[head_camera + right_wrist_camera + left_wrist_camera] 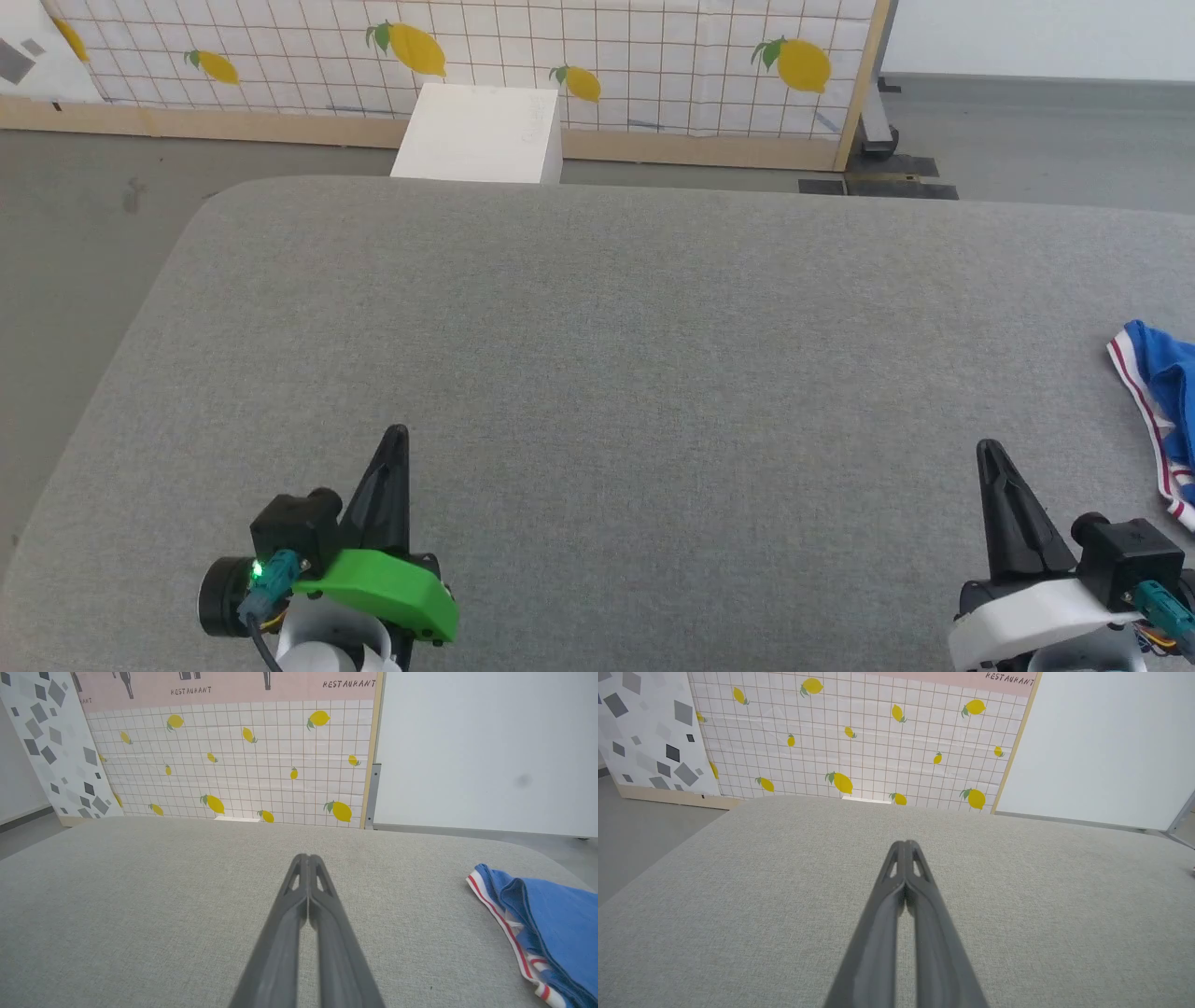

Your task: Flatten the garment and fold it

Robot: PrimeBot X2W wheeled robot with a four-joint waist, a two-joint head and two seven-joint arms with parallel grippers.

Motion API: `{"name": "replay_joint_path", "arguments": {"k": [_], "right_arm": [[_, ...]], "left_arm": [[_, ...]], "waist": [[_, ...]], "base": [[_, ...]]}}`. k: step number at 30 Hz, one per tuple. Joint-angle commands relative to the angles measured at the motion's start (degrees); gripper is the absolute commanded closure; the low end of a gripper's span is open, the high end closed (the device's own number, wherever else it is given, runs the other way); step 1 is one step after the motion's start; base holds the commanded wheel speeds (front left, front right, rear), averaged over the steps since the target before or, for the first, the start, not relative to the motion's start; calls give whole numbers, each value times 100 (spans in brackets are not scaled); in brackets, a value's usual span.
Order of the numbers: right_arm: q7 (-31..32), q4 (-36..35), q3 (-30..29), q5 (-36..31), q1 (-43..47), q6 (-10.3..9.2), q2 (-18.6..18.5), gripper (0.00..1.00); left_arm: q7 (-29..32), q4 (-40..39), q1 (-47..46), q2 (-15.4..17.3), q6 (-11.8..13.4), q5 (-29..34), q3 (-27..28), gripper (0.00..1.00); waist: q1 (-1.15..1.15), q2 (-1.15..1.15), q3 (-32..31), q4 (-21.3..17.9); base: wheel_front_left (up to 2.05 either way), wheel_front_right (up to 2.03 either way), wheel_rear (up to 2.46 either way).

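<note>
Hovering low over the grey padded table with both tools idle: judged as the very start of the flattening step, nothing grasped.

Left gripper pressed tip to tip on nothing, with bare grey covering ahead of it and to either side. Right gripper likewise pinched together and empty.

Off to the right gripper's outer side, about level with its tips and apart from them: the garment, a bunched royal-blue heap with a red-and-white striped hem turned toward that gripper. Runs out of view on the far side, so its full extent cannot be told. Well apart from the left gripper, beyond the right one.

Next, by this reading: part the right jaws, swing outward to the striped hem, pinch one layer there and drag it inward to the open stretch between the two grippers, within the left one's reach as well. Calls for care to take a single edge, not the whole bundle. No folding before spreading flat.
</note>
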Motion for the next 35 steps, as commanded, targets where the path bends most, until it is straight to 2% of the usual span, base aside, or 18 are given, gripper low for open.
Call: {"name": "replay_joint_path", "arguments": {"k": [1, 35], "right_arm": [[40, -42, 28, -43, -104, -3, 4, 100], [432, -169, 223, -161, -222, -5, 7, 100]], "left_arm": [[43, -47, 69, -6, 39, 97, 33, 100], [437, -332, 130, -11, 197, 475, 185, 100]], "waist": [[0, 0, 0, -3], [0, 0, 12, -75]], "base": [[0, 0, 0], [0, 0, 0]]}}
